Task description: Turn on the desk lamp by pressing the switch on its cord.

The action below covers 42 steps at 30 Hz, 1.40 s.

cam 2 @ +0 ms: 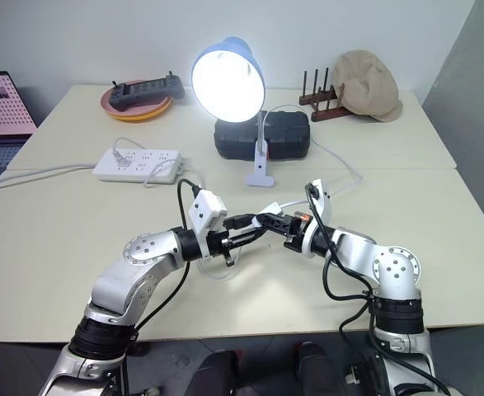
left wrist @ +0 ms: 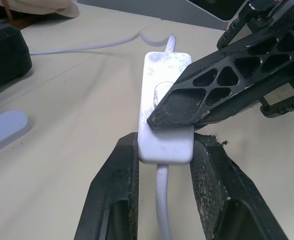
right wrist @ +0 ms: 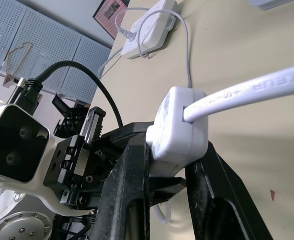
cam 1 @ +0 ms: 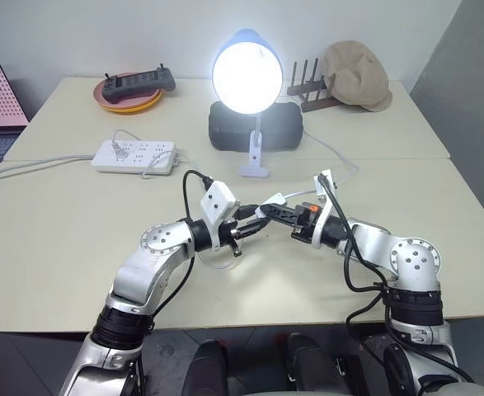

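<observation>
Left gripper (left wrist: 159, 150) clamps the switch (left wrist: 166, 112) in front of the lit desk lamp (cam 1: 246, 74), steadying it; right gripper (left wrist: 179, 112), pinched around it, presses its rocker.

desk lamp (cam 1: 246, 78): lit, blue shade glowing, upright on white clip base mid-surface | switch (left wrist: 164, 107): white oblong, lifted off the surface, pinched at one end and across its middle | cord (right wrist: 247, 92): thin white, exits each end
</observation>
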{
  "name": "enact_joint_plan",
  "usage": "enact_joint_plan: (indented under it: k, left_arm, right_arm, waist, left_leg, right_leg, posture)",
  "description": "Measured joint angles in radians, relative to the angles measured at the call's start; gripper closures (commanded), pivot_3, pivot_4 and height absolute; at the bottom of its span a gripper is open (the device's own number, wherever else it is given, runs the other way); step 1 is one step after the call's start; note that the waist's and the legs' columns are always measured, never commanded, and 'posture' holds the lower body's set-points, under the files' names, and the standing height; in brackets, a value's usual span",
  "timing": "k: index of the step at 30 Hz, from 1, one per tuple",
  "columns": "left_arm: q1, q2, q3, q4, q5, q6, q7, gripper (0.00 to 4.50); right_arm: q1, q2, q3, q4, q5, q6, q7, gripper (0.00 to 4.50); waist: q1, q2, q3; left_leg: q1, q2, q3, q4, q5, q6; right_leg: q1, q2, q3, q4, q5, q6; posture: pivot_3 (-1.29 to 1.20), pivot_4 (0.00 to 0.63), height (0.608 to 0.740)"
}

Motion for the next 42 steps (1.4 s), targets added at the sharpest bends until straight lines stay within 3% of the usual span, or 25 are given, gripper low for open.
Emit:
enact_joint_plan:
  k: [11,13,18,24,27,29,31,35,37,42]
  left_arm:
    - [-0.001,0.000,0.000,0.004,0.000,0.000,0.000,3.39]
    - [-0.002,0.000,0.000,0.004,0.000,0.000,-0.001,3.39]
    - [-0.012,0.007,0.003,0.004,-0.001,0.000,-0.007,3.39]
    - [-0.070,0.083,0.002,0.101,0.031,-0.033,-0.073,3.39]
    - [-0.123,0.114,-0.021,0.190,0.068,-0.077,-0.128,3.39]
    - [-0.186,0.121,-0.057,0.292,0.113,-0.121,-0.164,3.39]
    - [-0.229,0.113,-0.087,0.394,0.151,-0.165,-0.198,3.39]
    - [-0.336,0.059,-0.152,0.596,0.220,-0.258,-0.241,3.39]
    - [-0.394,0.027,-0.163,0.723,0.250,-0.330,-0.265,2.69]
    - [-0.419,0.010,-0.161,0.788,0.256,-0.376,-0.321,1.77]
  right_arm:
    - [0.000,-0.005,0.014,-0.018,-0.035,-0.006,0.016,3.92]
    - [0.000,-0.007,0.017,-0.021,-0.044,-0.009,0.027,3.22]
    - [0.020,-0.027,0.011,-0.029,-0.038,-0.007,0.038,2.24]
    - [0.115,-0.216,-0.046,-0.124,0.049,0.053,0.099,0.91]
    - [0.166,-0.445,0.010,-0.249,-0.097,0.029,0.240,0.23]
    - [0.209,-0.642,0.121,-0.340,-0.325,-0.097,0.371,0.03]
    - [0.238,-0.679,0.162,-0.373,-0.471,-0.213,0.466,0.03]
    - [0.271,-0.671,0.209,-0.400,-0.618,-0.371,0.549,0.03]
    - [0.292,-0.642,0.213,-0.401,-0.678,-0.437,0.572,0.00]
    - [0.301,-0.578,0.209,-0.391,-0.711,-0.479,0.596,0.00]
  waist:
    - [0.000,0.000,0.000]
    - [0.000,0.000,0.000]
    - [0.001,0.000,0.000]
    - [0.002,0.000,0.000]
    - [0.004,0.002,0.001]
    - [0.006,0.002,0.001]
    - [0.001,0.001,0.000]
    - [0.006,0.001,0.000]
    - [0.009,0.000,0.000]
    - [0.009,0.001,0.000]
  left_leg:
    - [0.000,0.000,0.000,0.000,0.000,0.000]
    - [0.000,0.000,0.000,0.000,0.000,0.000]
    - [-0.001,0.000,0.000,0.000,0.000,0.000]
    - [-0.001,0.000,0.000,0.000,0.000,0.000]
    - [-0.002,0.000,0.000,-0.001,0.000,0.000]
    - [-0.001,0.000,0.000,-0.001,0.000,0.000]
    - [-0.002,0.000,0.000,-0.002,0.000,0.000]
    - [-0.005,0.000,0.001,-0.002,0.000,0.000]
    - [-0.007,0.000,0.001,-0.001,0.000,0.000]
    - [-0.007,0.000,0.000,-0.002,0.000,0.000]
  right_leg:
    - [0.000,0.000,0.000,0.000,0.000,0.000]
    - [0.000,0.000,0.000,0.000,0.000,0.000]
    - [0.000,0.000,0.000,0.000,0.000,0.000]
    - [0.000,0.000,0.000,-0.002,0.000,0.000]
    - [-0.001,0.000,0.000,-0.004,0.000,0.000]
    - [0.000,0.000,-0.001,-0.007,0.000,0.000]
    - [0.001,0.000,0.000,-0.009,0.000,0.000]
    - [0.000,0.000,-0.001,-0.011,0.001,0.002]
    - [-0.001,0.000,-0.001,-0.011,0.001,0.002]
    - [-0.002,0.000,-0.001,-0.010,0.001,0.002]
  posture:
    - [0.00,0.150,0.740]
    - [0.00,0.150,0.740]
    - [0.00,0.150,0.740]
    - [0.00,0.150,0.740]
    - [0.00,0.150,0.740]
    - [0.00,0.150,0.740]
    - [0.00,0.150,0.740]
    - [0.00,0.150,0.740]
    - [0.00,0.150,0.740]
    - [0.00,0.150,0.740]
